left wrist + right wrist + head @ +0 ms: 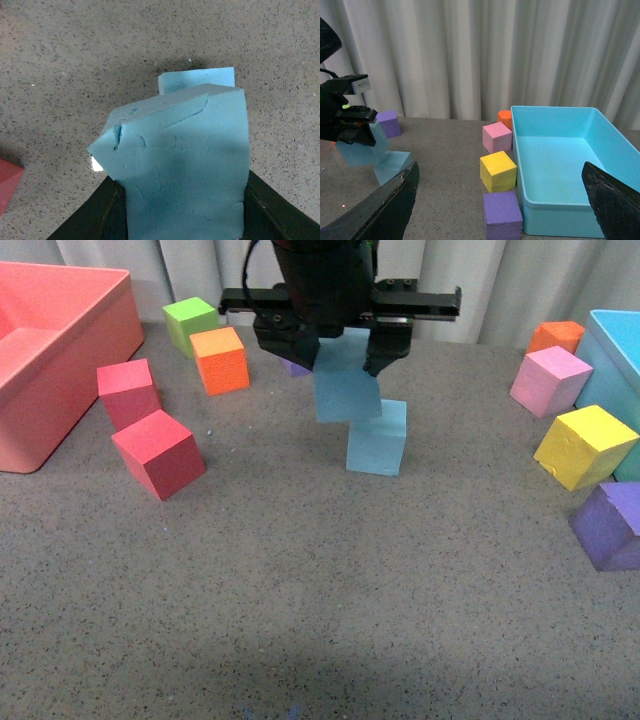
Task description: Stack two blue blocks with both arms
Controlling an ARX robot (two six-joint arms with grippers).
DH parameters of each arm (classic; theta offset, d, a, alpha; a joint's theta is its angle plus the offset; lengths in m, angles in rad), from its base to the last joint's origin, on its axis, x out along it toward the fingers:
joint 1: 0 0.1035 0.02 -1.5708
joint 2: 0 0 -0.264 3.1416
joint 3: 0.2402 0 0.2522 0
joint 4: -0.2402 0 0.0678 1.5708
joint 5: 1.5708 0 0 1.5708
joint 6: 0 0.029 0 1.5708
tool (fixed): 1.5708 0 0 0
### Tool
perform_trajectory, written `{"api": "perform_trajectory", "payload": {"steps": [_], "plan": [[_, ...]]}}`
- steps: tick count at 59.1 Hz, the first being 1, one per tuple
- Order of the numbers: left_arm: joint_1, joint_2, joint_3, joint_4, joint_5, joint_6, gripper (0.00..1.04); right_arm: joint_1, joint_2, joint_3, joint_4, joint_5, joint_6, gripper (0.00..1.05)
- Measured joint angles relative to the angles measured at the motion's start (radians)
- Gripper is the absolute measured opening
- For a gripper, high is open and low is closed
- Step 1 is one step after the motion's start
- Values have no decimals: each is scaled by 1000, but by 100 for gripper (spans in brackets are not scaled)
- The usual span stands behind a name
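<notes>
My left gripper (342,358) is shut on a blue block (346,392), holding it tilted in the air. A second blue block (377,437) rests on the grey table just below and to the right of it; the held one overlaps its upper left corner. In the left wrist view the held blue block (185,165) fills the space between the black fingers (97,212), and the lower blue block (196,80) peeks out beyond it. My right gripper (502,200) is open and far off near the teal bin, with both blue blocks (367,145) at the side of its view.
A pink bin (50,360) stands at the left, with two red cubes (158,452), an orange cube (220,360) and a green cube (190,322) near it. At the right are a teal bin (560,165) and pink (550,380), yellow (585,445), purple (610,525) and orange (556,336) cubes.
</notes>
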Motion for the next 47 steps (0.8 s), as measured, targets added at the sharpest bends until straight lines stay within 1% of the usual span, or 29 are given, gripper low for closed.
{"api": "perform_trajectory", "payload": {"steps": [20, 33, 47], "plan": [[-27, 103, 147, -87, -13, -4, 45, 0, 0, 0, 0, 0, 0, 95], [-31, 137, 208, -108, -5, -3, 45, 0, 0, 0, 0, 0, 0, 95], [-56, 182, 263, -121, -3, -2, 44, 0, 0, 0, 0, 0, 0, 95]]}}
